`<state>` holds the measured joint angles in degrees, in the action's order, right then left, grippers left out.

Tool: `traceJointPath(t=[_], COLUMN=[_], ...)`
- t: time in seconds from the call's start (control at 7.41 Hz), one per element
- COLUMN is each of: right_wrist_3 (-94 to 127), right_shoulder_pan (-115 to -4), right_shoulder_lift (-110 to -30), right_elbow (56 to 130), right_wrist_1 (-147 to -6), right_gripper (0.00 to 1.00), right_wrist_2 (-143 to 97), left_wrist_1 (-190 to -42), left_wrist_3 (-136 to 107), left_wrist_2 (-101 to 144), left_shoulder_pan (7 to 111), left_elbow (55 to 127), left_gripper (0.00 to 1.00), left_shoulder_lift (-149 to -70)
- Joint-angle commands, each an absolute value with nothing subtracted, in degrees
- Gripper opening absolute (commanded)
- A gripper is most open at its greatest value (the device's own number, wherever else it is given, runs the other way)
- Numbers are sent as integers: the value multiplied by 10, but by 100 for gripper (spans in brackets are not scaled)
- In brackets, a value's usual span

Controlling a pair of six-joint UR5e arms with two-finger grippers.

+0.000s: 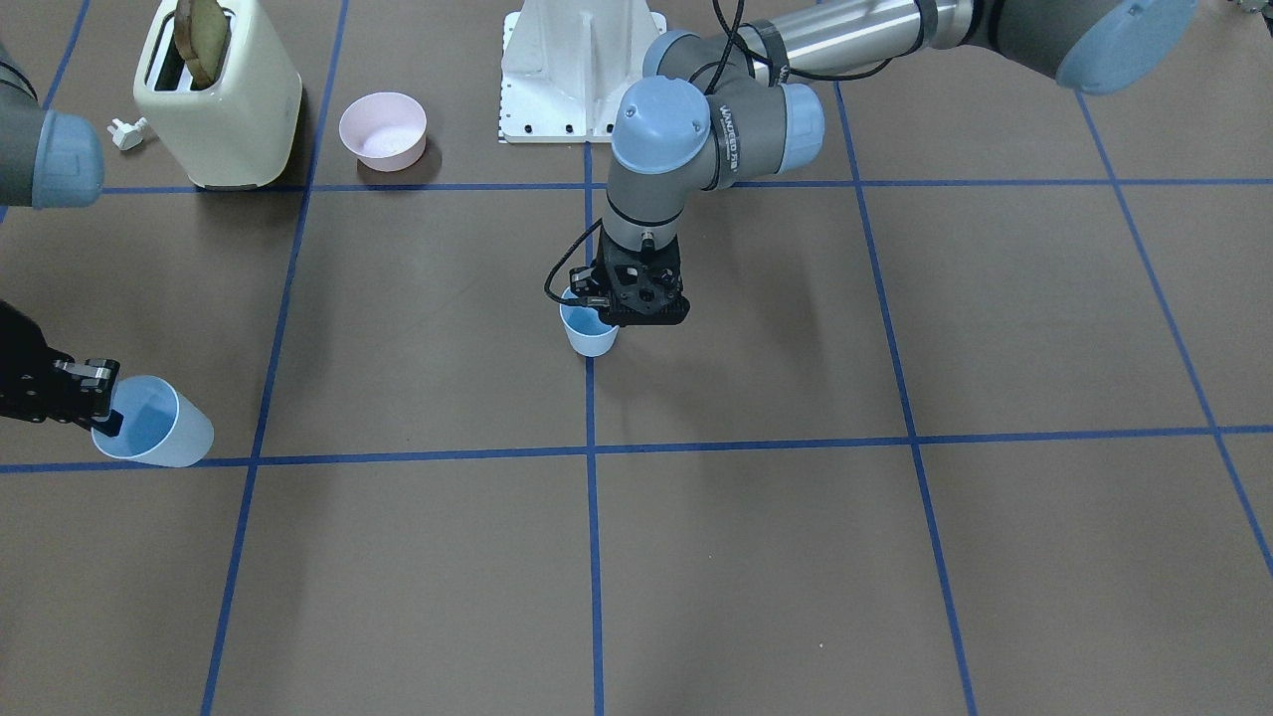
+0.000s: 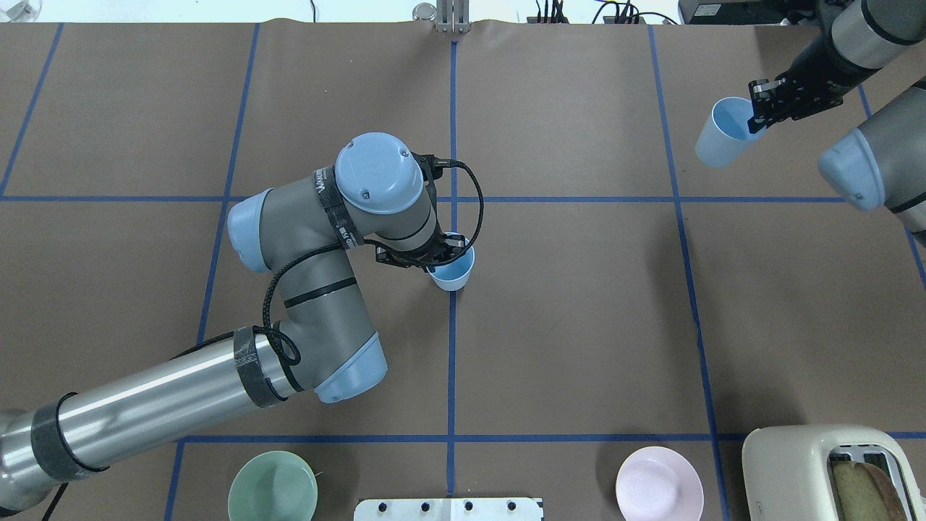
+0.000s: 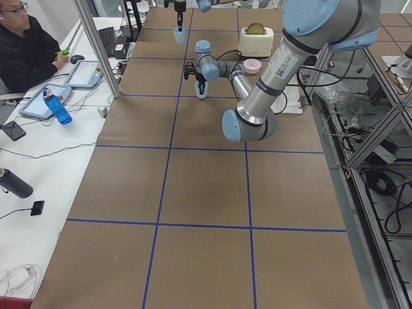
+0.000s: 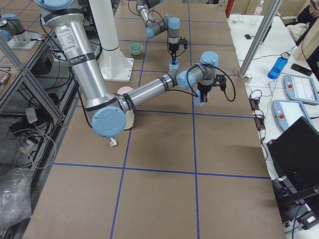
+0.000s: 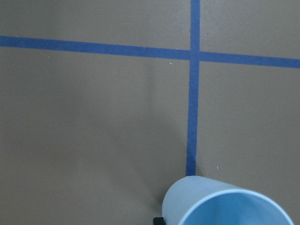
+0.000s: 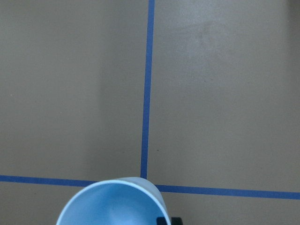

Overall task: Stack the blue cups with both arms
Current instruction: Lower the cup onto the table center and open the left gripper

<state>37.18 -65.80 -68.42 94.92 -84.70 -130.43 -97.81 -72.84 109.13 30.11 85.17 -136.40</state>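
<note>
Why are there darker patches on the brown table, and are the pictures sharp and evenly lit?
Overhead view: even, soft light, no glare. Front-facing view: the patches are soft-edged shadows under the left arm and beside the pink bowl. Left wrist view: sharp, but the blue cup is cut off at the bottom edge.
</note>
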Motion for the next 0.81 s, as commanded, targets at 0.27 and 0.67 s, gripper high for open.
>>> traceJointPath(t=[0.27,0.67], right_wrist_3=[372,378], right_shoulder_pan=[-658,-660], right_shoulder_lift=[-684,-681], right_elbow=[950,954], right_wrist_1=[-846,-849], right_gripper=[0,0], right_wrist_2=[-1304,-1304], left_wrist_1=[-994,-1020], left_wrist_3=[-727,-717], left_wrist_2=[1090,1086], left_shoulder_pan=[298,300], left_elbow=[850,853], left_gripper=[43,97], left_shoulder_lift=[-1361,-1357])
